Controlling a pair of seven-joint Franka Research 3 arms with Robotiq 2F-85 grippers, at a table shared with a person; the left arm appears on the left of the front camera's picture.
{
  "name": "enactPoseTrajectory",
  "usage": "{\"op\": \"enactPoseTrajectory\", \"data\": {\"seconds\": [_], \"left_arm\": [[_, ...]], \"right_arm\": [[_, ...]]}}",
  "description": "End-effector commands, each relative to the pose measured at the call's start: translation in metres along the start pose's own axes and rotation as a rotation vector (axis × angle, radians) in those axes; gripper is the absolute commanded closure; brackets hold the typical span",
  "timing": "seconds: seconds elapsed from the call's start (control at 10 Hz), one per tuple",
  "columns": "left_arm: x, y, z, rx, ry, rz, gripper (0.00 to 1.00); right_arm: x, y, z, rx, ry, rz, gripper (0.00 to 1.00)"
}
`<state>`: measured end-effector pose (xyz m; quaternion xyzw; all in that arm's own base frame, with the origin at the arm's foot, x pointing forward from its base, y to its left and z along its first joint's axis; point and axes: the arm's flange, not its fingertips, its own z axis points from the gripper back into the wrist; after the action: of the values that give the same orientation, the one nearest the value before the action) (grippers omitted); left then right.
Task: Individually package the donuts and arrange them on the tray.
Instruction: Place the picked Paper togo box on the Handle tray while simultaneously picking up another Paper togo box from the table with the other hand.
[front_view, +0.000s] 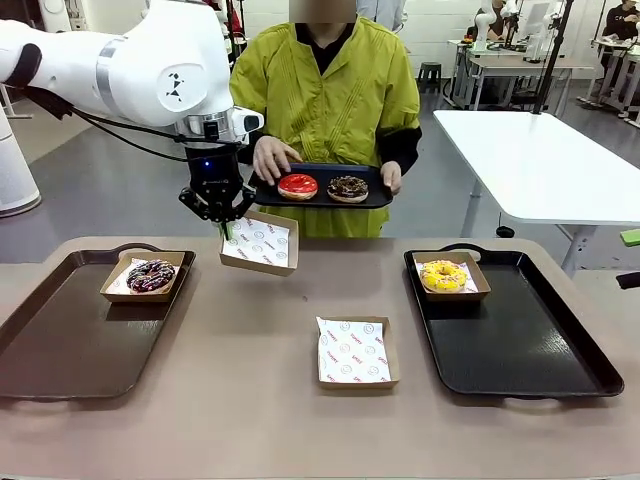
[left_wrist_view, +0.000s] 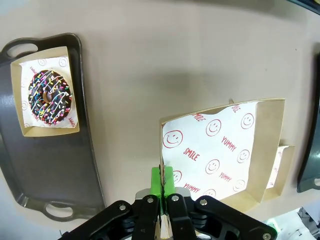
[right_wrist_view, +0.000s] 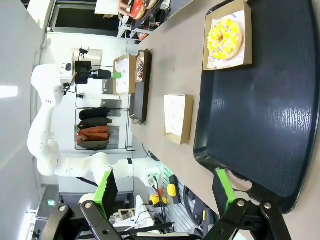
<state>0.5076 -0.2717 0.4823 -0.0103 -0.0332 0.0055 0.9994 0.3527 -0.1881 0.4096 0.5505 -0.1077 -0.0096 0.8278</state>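
Closest to you, lower centre of the front view, there's an empty square brown cardboard tray lined with printed white paper (front_view: 357, 352), flat on the tan table (front_view: 250, 420). Your right claw (right_wrist_view: 165, 184) is spread wide with nothing between its green pads (right_wrist_view: 108, 182), held in the air off to the right of the black rectangular serving tray (front_view: 520, 350) at right. At that tray's far left corner the yellow-sprinkled ring donut (front_view: 444, 275) lies in its own cardboard box (front_view: 480, 283). Over at left, the brown serving tray (front_view: 60, 340) has the chocolate donut with pink-white drizzle (front_view: 151, 275) boxed at its far right corner. Just past that, upper left of centre, your left claw (front_view: 228, 222) is pinched shut on the rim of a second paper-lined cardboard tray (front_view: 258, 243), holding it tilted off the table. Farthest back, the person (front_view: 330, 100) holds a small black tray (front_view: 322, 204) with the glossy red donut (front_view: 297, 186) and the dark chocolate sprinkled donut (front_view: 347, 188) side by side.
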Motion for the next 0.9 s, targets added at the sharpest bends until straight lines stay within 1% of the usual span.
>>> {"op": "enactPoseTrajectory", "data": {"seconds": [0.0,0.1,0.8], "left_arm": [[-0.005,0.002,0.002,-0.009,0.001,0.0,1.0],[-0.005,0.002,0.002,-0.009,0.001,0.0,1.0],[-0.005,0.002,0.002,-0.009,0.001,0.0,1.0]], "right_arm": [[0.014,0.001,0.0,-0.009,0.013,0.014,0.0],[0.0,0.0,0.0,0.0,0.0,0.0,0.0],[0.0,0.0,0.0,0.0,0.0,0.0,0.0]]}}
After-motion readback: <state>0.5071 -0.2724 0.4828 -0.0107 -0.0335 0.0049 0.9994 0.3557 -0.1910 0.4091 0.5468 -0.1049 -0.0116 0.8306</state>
